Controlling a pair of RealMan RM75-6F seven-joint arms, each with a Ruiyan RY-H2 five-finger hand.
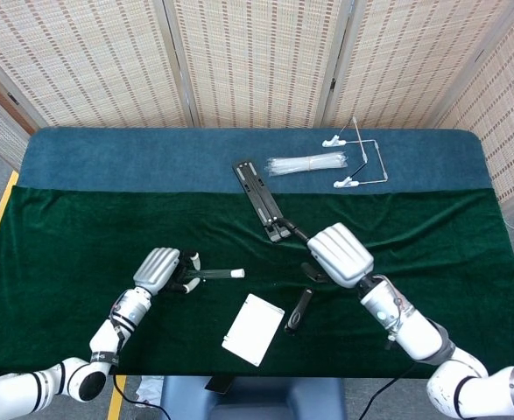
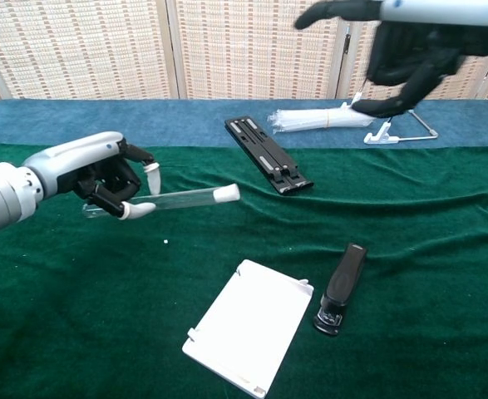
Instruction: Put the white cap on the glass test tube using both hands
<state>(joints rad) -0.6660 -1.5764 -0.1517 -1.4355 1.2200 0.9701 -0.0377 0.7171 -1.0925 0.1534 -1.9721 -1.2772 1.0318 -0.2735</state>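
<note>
Lying almost flat in the air above the green tabletop (image 2: 443,249), the glass test tube (image 2: 173,199) has the white cap (image 2: 226,194) on its end. The left robot hand (image 2: 110,179) holds the tube near its other end, with its fingers curled around it. In the chest view the tube looks clear and long; in the head view it looks like a thin dark line (image 1: 213,275) with a white tip (image 1: 237,274). The right robot hand (image 2: 406,58) is up high, well apart from the tube, with its fingers spread and holding nothing. The head view shows its smooth grey back (image 1: 340,254) and some of its black fingers. A white flat plate (image 2: 248,324) and a black stapler (image 2: 337,289) lie near each other on the cloth.
</note>
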